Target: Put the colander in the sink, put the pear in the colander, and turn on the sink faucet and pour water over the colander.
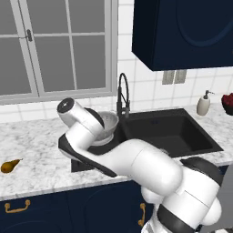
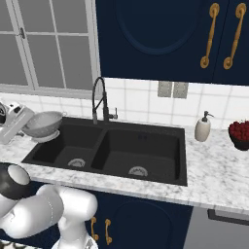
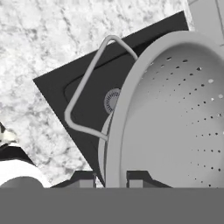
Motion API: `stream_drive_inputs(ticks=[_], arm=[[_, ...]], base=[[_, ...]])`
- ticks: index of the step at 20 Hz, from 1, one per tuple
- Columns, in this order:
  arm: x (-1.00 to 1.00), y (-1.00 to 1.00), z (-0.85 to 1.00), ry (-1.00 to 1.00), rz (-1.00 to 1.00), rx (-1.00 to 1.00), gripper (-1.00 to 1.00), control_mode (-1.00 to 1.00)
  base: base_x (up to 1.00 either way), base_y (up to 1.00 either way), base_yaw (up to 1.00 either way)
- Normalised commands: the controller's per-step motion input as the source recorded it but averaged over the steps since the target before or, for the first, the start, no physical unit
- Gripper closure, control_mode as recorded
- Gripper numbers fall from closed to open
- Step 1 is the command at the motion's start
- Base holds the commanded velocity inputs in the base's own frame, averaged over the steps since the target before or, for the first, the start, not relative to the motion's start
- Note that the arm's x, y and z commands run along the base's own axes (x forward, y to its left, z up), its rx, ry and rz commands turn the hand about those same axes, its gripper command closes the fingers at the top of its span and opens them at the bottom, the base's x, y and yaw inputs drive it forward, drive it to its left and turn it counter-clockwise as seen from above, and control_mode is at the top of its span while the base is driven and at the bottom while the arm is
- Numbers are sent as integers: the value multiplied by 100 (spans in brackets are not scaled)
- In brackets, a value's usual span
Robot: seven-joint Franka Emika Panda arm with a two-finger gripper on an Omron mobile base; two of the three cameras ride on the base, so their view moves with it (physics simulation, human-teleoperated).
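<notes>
My gripper [image 3: 110,179] is shut on the rim of the colander [image 3: 175,118], a white-silver perforated bowl with a thin wire handle. The rim runs between the two fingertips [image 3: 83,177]. The colander [image 1: 108,124] hangs tilted over the left end of the black sink [image 1: 182,132], above the left basin and its round drain [image 3: 113,100]. In the right base view the colander [image 2: 44,124] sits at the sink's [image 2: 146,151] left edge. The pear [image 1: 10,165] lies on the marble counter far to the left. The black gooseneck sink faucet [image 1: 123,95] stands behind the divider; no water runs.
A white soap dispenser [image 2: 203,127] and a dark bowl of red fruit [image 2: 240,133] stand on the counter right of the sink. A window is behind the left counter, and dark blue cabinets hang above the right.
</notes>
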Motion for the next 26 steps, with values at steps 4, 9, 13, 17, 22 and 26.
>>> stream_drive_inputs(ticks=[4,9,13,17,22,26], arm=[[51,0,-52,14,0,0,100,-100],[8,-6,-44,7,-1,0,100,-100],[12,-19,-41,3,-5,0,100,-100],[28,-29,-34,6,-7,2,100,-100],[32,-22,-30,4,-4,3,100,-100],[35,-11,-28,2,-3,1,100,-100]], base=[[0,0,0],[0,0,0],[0,0,0],[0,0,0],[0,0,0],[0,0,0]])
